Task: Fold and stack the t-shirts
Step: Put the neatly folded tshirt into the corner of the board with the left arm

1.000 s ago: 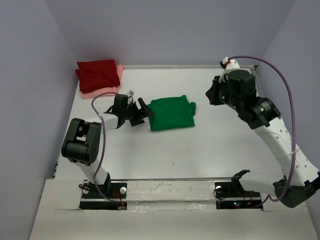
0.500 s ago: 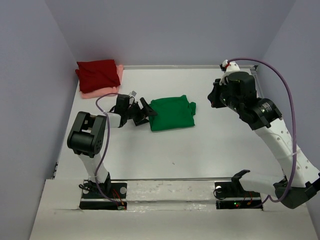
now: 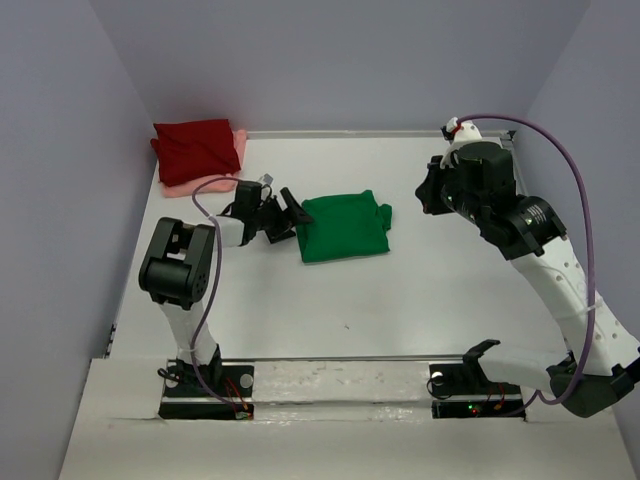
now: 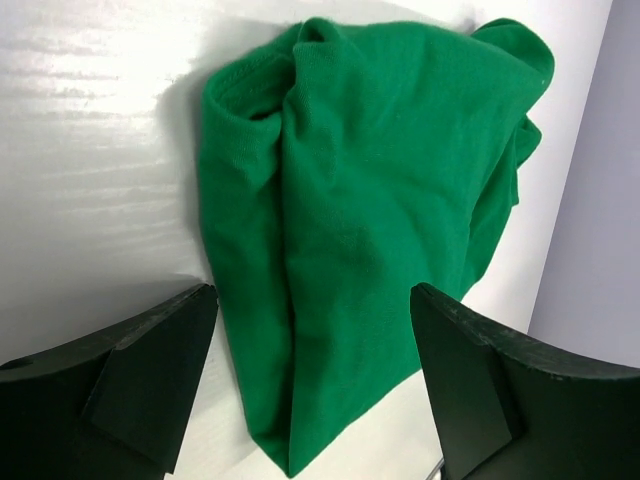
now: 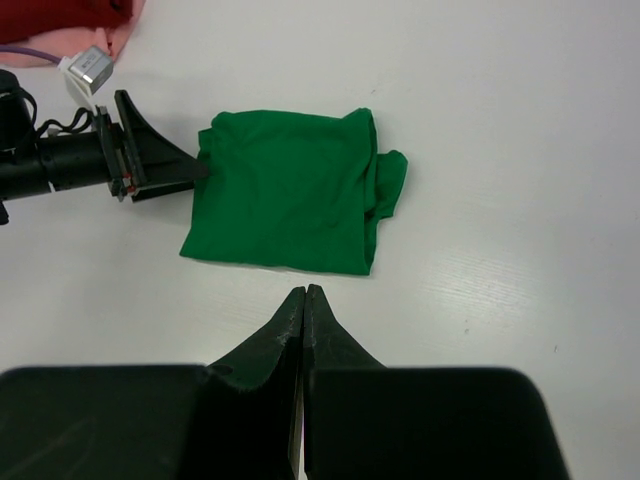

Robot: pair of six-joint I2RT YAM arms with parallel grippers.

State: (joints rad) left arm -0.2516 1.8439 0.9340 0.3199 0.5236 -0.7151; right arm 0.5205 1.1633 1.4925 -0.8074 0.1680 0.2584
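Two stacked: dark red t-shirt (image 3: 195, 148) lying on salmon pink t-shirt (image 3: 203, 183), 10 o'clock corner.
Green t-shirt (image 3: 345, 227): lying folded, centre.
Left gripper (image 3: 291, 214): I'm edging it, spread wide, onto the shirt's 9 o'clock edge, so I'm likely lining up the pickup for stacking.
Right gripper (image 5: 303, 292): pressed together, hovering at 2 o'clock.

White table (image 3: 430, 290) fills the view, matte, with a soft glare streaking its surface. Pale lavender walls box it in: back wall (image 3: 340, 60) along the far edge, left wall (image 3: 60, 200) and right wall (image 3: 600, 110) closing both sides. A white board (image 3: 340, 440) runs along the near edge. Light is even, shadows faint.
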